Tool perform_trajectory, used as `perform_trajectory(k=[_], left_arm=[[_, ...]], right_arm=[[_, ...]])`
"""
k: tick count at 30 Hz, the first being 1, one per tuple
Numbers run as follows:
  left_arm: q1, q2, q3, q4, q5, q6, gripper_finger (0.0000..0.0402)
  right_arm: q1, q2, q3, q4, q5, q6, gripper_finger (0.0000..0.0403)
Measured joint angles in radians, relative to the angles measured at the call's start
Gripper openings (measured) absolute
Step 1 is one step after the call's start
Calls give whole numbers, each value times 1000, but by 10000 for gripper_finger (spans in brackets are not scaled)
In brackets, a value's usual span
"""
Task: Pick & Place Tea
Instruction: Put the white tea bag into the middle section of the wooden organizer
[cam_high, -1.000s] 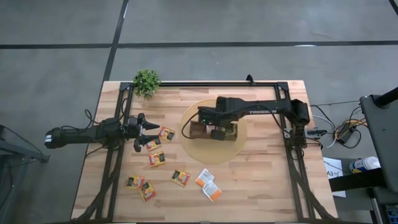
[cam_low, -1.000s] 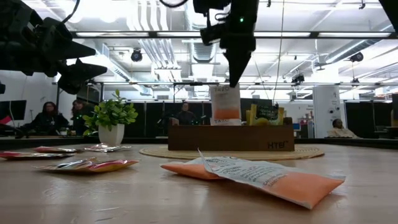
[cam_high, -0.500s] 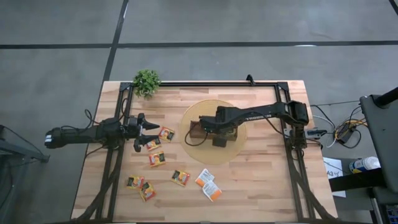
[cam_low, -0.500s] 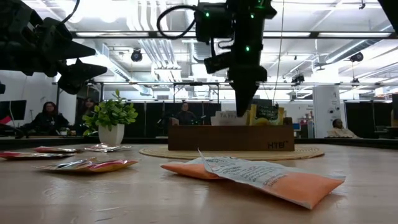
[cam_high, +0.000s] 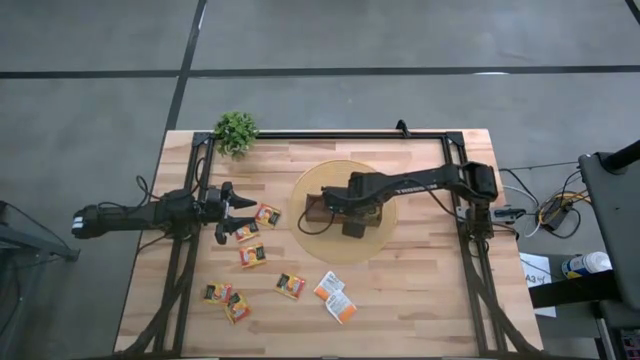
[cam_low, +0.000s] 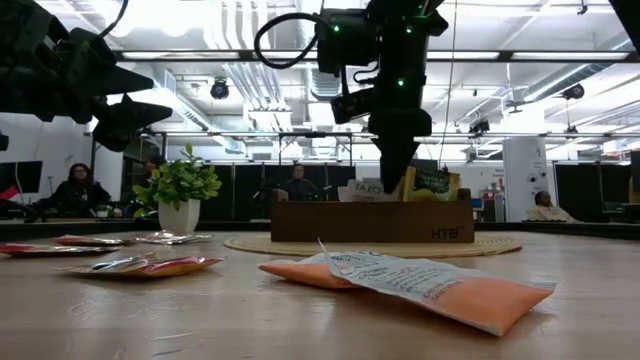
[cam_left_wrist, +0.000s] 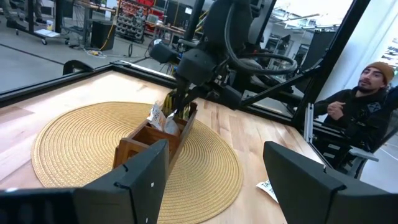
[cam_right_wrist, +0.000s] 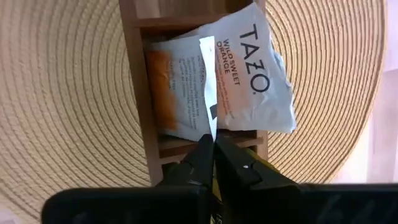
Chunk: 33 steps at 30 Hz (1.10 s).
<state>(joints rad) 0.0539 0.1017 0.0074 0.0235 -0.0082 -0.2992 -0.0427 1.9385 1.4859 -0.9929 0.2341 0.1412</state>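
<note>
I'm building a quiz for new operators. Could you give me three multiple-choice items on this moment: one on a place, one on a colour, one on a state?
1. Where does the box stand?
A. on the round woven mat
B. beside the plant
C. at the table's front edge

2. What colours has the sachet at the right gripper?
A. dark green and yellow
B. white and orange
C. yellow, red and black

3. How is the right gripper?
A. wide open above the box
B. shut on the sachet's edge
C. parked off the table

Answers:
1 A, the high view shows the box in the middle of the mat.
2 B, the right wrist view shows a white and orange packet in a box compartment.
3 B, the right wrist view shows the fingertips pinched on the sachet's edge.
</note>
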Motion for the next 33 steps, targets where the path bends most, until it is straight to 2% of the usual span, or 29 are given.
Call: perform_trajectory(k=[4,9,16,19,27,29,33], left_arm=[[0,0,0,0,0,0,257],[0,0,0,0,0,0,257],[0,0,0,0,0,0,257],[0,0,0,0,0,0,257],[0,0,0,0,0,0,257],[0,0,0,0,0,0,257],[0,1,0,0,0,0,257]], right_arm=[[0,-14,15,-2,-3,-7,39],[-1,-47,31,-2,-3,1,102],[12,-139,31,-2,-12,150,183],[30,-178,31,17,-95,158,203],[107,-194,22,177,-457,-7,215],[135,-184,15,246,-497,-35,215],[198,-132,12,336,-505,-89,215]])
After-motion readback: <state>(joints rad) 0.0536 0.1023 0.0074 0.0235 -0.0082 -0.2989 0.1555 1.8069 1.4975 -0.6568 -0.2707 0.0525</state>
